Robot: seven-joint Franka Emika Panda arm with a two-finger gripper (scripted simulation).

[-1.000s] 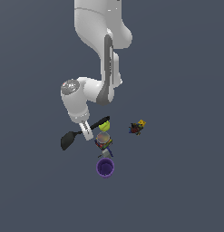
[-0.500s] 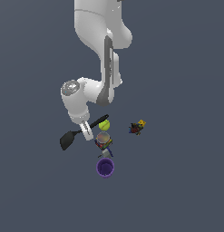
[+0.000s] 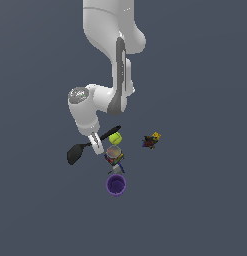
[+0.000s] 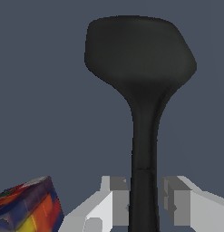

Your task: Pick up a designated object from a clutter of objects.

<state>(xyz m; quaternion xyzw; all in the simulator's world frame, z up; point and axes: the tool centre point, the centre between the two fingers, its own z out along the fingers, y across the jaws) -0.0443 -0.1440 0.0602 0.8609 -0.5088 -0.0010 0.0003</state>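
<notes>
— Spatula [image 4: 140, 90] first: where does it lie?

— Its black handle runs straight between the gripper [image 4: 144, 206], with the broad head pointing away from the wrist. From outside, the spatula [image 3: 80, 149] lies at the edge of the clutter, head toward the exterior view's left, handle reaching toward the yellow-green ball [image 3: 115, 138].

— And the jaws?

— Closed. One pad sits against the handle; the other sits against its opposite side. So they hold it between them.

— Which step is this, then?

— Likely the start of the lift, just after the grasp. The arm's gripper [image 3: 97, 143] is down among the items.

— What does the next move need?

— Keeping the grip on that thin handle and lifting it away, since the multicoloured can [image 4: 27, 206] sits just beside the jaws and the purple cup [image 3: 116, 185] lies near.
</notes>
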